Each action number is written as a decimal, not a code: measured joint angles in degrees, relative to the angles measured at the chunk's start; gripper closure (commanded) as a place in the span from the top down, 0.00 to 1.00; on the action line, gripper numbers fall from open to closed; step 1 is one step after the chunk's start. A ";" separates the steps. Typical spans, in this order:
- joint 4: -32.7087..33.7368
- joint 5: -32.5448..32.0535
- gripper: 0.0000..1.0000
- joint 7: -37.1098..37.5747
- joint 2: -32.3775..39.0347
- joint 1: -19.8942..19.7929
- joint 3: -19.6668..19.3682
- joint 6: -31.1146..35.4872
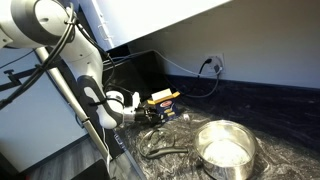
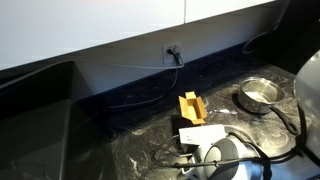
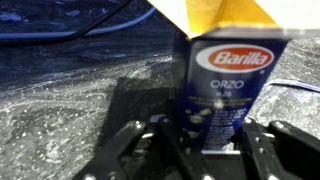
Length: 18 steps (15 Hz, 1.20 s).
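A blue Barilla orzo pasta box (image 3: 228, 85) with open yellow top flaps stands upright on the dark speckled counter. It shows in both exterior views (image 1: 163, 99) (image 2: 190, 108). My gripper (image 3: 208, 150) is low at the box's base, fingers about half open, one on each side of the box's lower part. The fingers look open and I cannot see them pressing on the box. In the exterior views the gripper (image 1: 148, 112) (image 2: 203, 137) sits right next to the box.
A round metal saucepan (image 1: 225, 147) (image 2: 258, 94) sits on the counter a short way from the box. A black and a white cable lie on the counter and run to a wall outlet (image 2: 172, 52). A dark recessed area (image 2: 35, 120) borders the counter.
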 measured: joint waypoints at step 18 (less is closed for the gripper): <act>-16.97 19.29 0.18 -0.01 -19.87 0.17 4.13 -3.16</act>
